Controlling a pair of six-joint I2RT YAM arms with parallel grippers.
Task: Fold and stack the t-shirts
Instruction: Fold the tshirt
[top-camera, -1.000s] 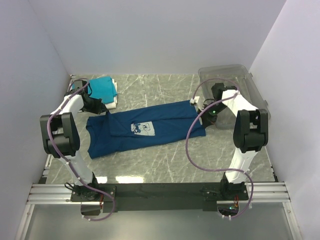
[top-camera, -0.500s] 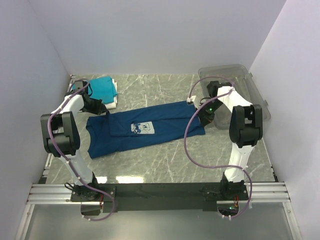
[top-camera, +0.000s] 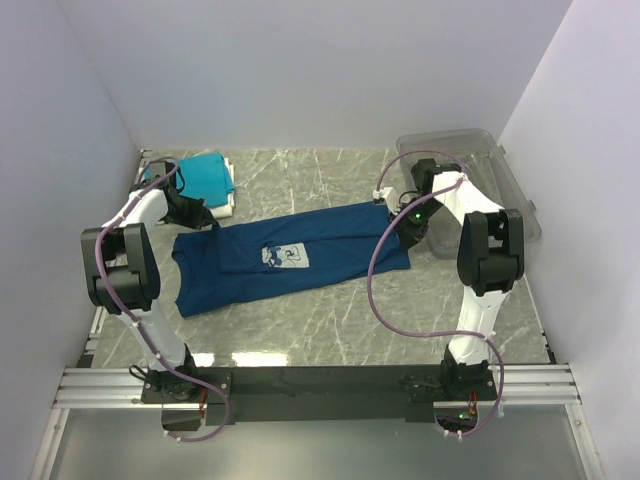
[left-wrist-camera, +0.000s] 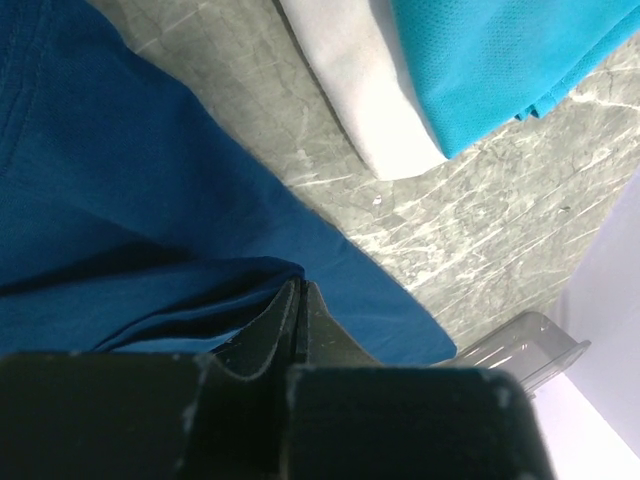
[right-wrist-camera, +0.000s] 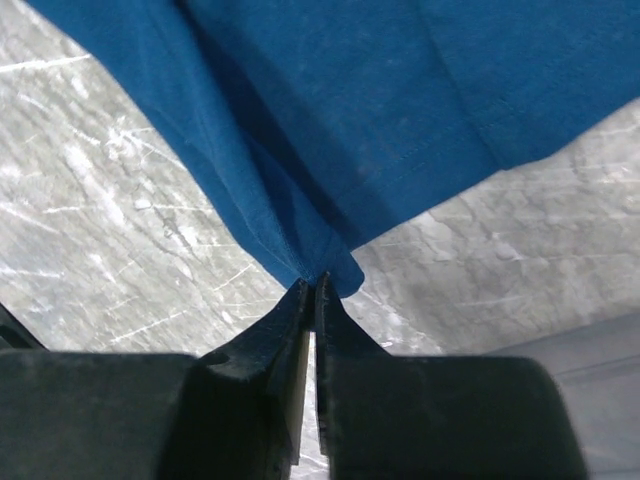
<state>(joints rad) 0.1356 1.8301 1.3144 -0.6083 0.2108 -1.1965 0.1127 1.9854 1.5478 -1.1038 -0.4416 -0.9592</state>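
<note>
The navy t-shirt (top-camera: 290, 255) lies spread across the table's middle, its pale chest print facing up. My left gripper (top-camera: 213, 226) is shut on a fold at the shirt's left end; in the left wrist view the navy cloth (left-wrist-camera: 120, 180) bunches at that gripper (left-wrist-camera: 300, 285). My right gripper (top-camera: 392, 208) is at the shirt's near right corner. In the right wrist view this gripper (right-wrist-camera: 315, 280) pinches the corner tip of the navy cloth (right-wrist-camera: 380, 110), jaws nearly together. A folded teal t-shirt (top-camera: 200, 175) sits on a folded white one (top-camera: 224, 205) at the far left.
A clear plastic bin (top-camera: 480, 160) stands at the far right, just behind the right arm. The teal shirt (left-wrist-camera: 500, 60) and the white one (left-wrist-camera: 370, 110) lie close beyond the left gripper. White walls enclose the marble table (top-camera: 330, 320).
The right arm has swung a little to the left and away from me at the shirt's right end, dragging its corner slightly. The left arm has not moved.
</note>
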